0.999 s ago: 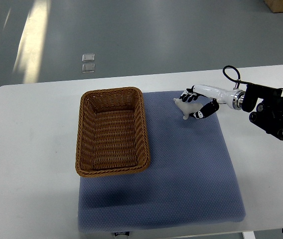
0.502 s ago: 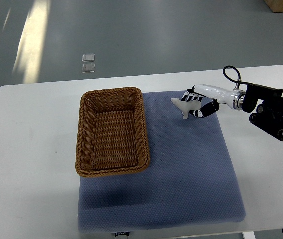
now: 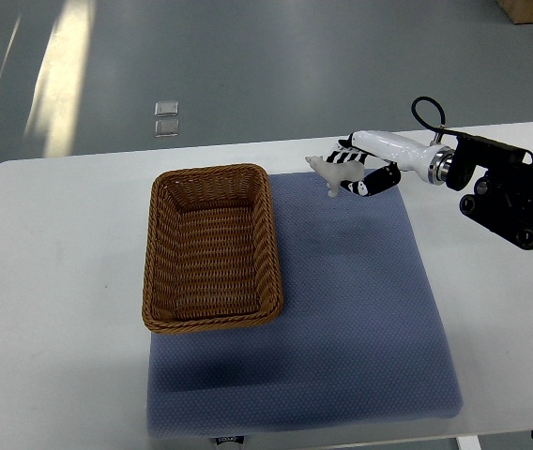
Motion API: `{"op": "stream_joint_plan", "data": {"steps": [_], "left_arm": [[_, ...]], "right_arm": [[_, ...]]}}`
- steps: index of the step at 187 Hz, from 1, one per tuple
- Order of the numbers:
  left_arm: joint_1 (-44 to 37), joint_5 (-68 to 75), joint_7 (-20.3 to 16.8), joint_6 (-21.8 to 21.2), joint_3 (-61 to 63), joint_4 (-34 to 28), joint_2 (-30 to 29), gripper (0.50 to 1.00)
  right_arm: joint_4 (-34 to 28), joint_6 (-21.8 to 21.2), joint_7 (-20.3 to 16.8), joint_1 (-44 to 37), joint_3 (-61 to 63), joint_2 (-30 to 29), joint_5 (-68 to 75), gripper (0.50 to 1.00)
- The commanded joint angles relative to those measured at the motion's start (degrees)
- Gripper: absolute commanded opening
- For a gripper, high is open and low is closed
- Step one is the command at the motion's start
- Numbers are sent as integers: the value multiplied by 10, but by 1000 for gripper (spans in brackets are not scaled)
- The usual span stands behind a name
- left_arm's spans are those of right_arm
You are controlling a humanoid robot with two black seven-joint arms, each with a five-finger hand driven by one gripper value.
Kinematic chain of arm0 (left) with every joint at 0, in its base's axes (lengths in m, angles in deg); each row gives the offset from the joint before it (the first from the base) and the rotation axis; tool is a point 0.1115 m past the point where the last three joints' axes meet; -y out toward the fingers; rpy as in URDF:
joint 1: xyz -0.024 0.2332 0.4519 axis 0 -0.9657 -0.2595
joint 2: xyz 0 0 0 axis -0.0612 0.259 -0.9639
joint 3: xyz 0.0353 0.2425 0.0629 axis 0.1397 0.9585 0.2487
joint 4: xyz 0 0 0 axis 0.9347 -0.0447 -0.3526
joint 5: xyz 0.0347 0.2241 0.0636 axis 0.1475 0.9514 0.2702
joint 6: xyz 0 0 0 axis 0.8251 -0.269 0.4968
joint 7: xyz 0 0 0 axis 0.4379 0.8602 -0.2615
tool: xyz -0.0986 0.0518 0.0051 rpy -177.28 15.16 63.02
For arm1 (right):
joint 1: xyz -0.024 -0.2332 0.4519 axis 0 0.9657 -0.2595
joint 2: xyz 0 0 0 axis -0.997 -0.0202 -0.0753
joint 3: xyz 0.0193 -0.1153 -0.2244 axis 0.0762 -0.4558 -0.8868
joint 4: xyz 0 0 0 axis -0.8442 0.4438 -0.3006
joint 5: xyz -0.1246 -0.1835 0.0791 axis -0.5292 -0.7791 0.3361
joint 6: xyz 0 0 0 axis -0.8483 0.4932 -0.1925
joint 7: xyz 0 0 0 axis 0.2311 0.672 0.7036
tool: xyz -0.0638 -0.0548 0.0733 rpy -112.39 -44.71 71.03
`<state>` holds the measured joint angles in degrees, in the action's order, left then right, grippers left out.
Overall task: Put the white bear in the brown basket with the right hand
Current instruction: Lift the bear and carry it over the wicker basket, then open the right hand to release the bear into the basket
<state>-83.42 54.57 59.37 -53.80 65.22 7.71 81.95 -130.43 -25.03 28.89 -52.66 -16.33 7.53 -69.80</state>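
A robot's right hand (image 3: pixel 365 169), white with black finger segments, reaches in from the right side of the view, its fingers curled around a small white bear (image 3: pixel 330 172). The bear sticks out to the left of the hand, with its head pointing left and one leg hanging down. It is held up in the air, over the far edge of a blue-grey mat (image 3: pixel 342 309), and a faint shadow lies on the mat below it. The hand joins a slim white forearm, which leads right to a bulky black arm section (image 3: pixel 510 202) near the right edge, with a black cable looped above the wrist. The mat covers the middle of a white tabletop (image 3: pixel 51 281) and runs to its near edge. A brown basket (image 3: pixel 212 246), woven, rectangular and empty, sits on the left part of the mat, with its left side hanging over onto the bare tabletop. The bear is to the right of the basket's far right corner, near it but not above it. Beyond the tabletop is a grey floor (image 3: pixel 248 66) with streaks of light at the upper left.
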Motion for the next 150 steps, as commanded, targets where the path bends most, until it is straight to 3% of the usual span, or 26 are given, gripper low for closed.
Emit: {"op": "stream_joint_plan", "data": {"steps": [1, 35, 79, 120, 150], "left_arm": [[0, 0, 0, 0, 0, 1, 0, 1000], [0, 0, 0, 0, -1, 1, 0, 1000], [1, 0, 0, 0, -2, 5, 0, 1000], [1, 0, 0, 0, 0, 4, 0, 1000], [0, 0, 0, 0, -1, 3, 0, 1000]], "right_arm": [[-11, 1, -1, -27, -1, -2, 0, 500], [-33, -5, -1, -74, -4, -13, 0, 500], [-61, -19, -1, -129, -17, -80, -13, 500], [-55, -15, -2, -127, -70, -155, -45, 500], [-43, -13, -2, -122, -84, -168, -59, 500]]}}
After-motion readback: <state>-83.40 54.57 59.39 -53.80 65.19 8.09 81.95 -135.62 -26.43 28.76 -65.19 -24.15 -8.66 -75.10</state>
